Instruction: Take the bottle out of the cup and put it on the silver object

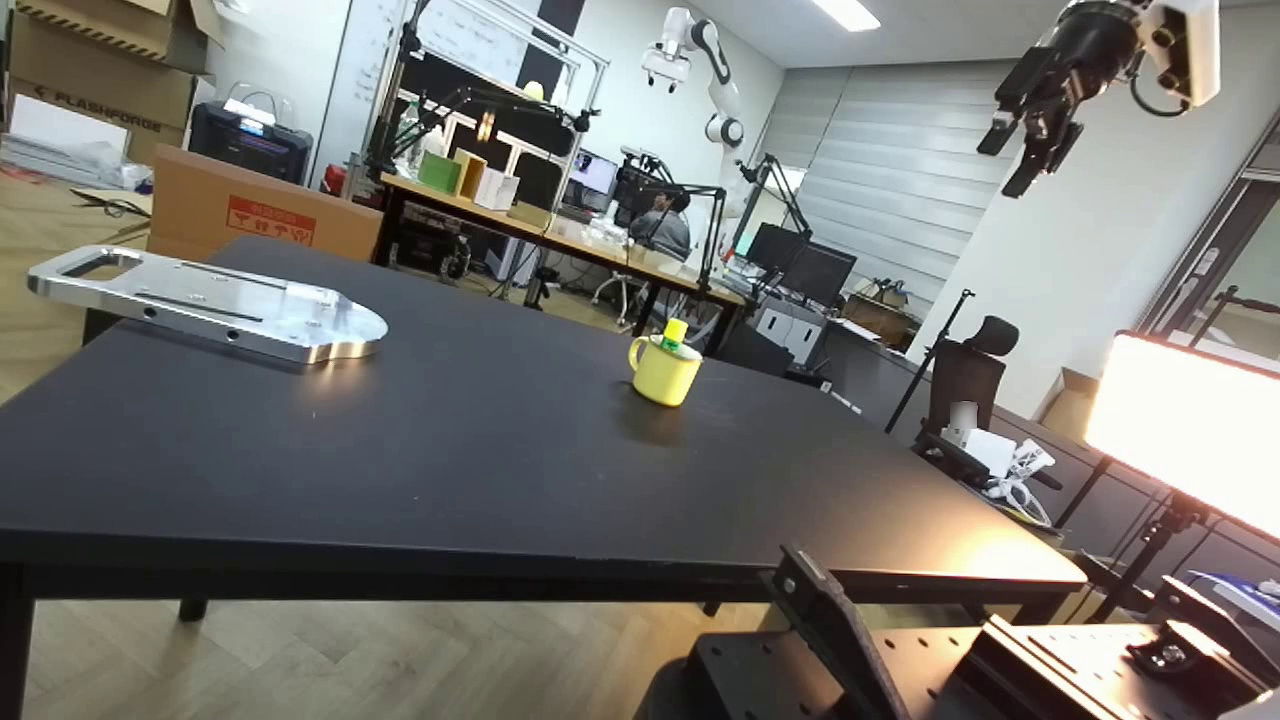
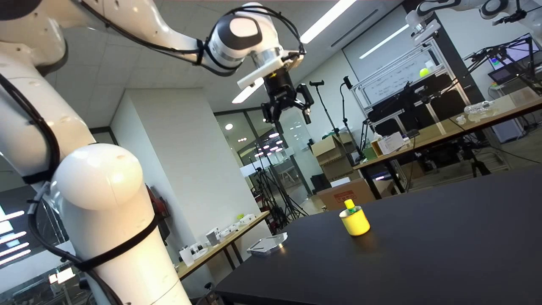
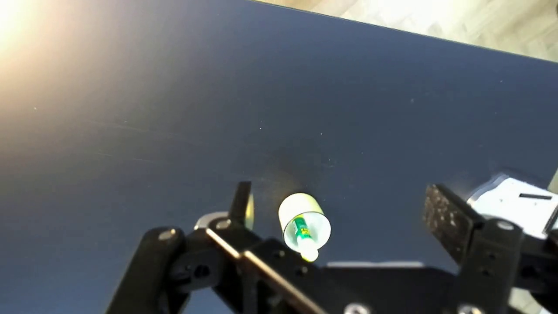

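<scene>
The small yellow cup (image 1: pixel 664 377) stands upright on the black table, also in an exterior view (image 2: pixel 357 223) and the wrist view (image 3: pixel 297 206). The bottle (image 1: pixel 675 331) stands inside it, leaning against the rim. Its yellow top and some green show above the rim in both exterior views (image 2: pixel 349 205); the wrist view shows its green body inside the cup (image 3: pixel 302 229). The silver object (image 1: pixel 225 303) lies flat at the table's end, also at the right of the wrist view (image 3: pixel 518 201). My gripper (image 2: pixel 293 123) is open and empty, high above the table (image 1: pixel 1005 165); fingers spread wide (image 3: pixel 340 203).
The black table (image 1: pixel 480 450) carries the cup and the silver slab, well apart. A brown cardboard box (image 1: pixel 250 205) stands beyond the table. A bright lamp panel (image 1: pixel 1190 430) stands at the side. The table's edge and floor show at the top of the wrist view.
</scene>
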`<action>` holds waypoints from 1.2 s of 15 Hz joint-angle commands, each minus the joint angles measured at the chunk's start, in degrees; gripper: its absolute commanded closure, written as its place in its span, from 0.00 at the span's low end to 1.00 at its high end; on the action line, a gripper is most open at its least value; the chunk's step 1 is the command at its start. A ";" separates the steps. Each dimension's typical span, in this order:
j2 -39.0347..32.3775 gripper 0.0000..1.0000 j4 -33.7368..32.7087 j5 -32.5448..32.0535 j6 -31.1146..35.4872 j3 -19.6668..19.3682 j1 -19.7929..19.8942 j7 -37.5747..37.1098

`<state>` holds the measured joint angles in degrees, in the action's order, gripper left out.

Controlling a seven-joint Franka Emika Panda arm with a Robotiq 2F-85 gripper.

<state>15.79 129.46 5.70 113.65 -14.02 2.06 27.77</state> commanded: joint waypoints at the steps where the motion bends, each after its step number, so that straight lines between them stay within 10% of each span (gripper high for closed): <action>1: -14.87 0.00 -10.05 0.86 0.47 0.77 -0.21 6.91; 10: -36.98 0.00 -26.86 -8.28 8.49 10.88 0.73 6.75; 18: -38.09 0.00 -28.05 -8.08 9.14 12.74 1.98 5.52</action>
<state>-22.31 101.53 -1.61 122.96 -2.98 2.53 33.79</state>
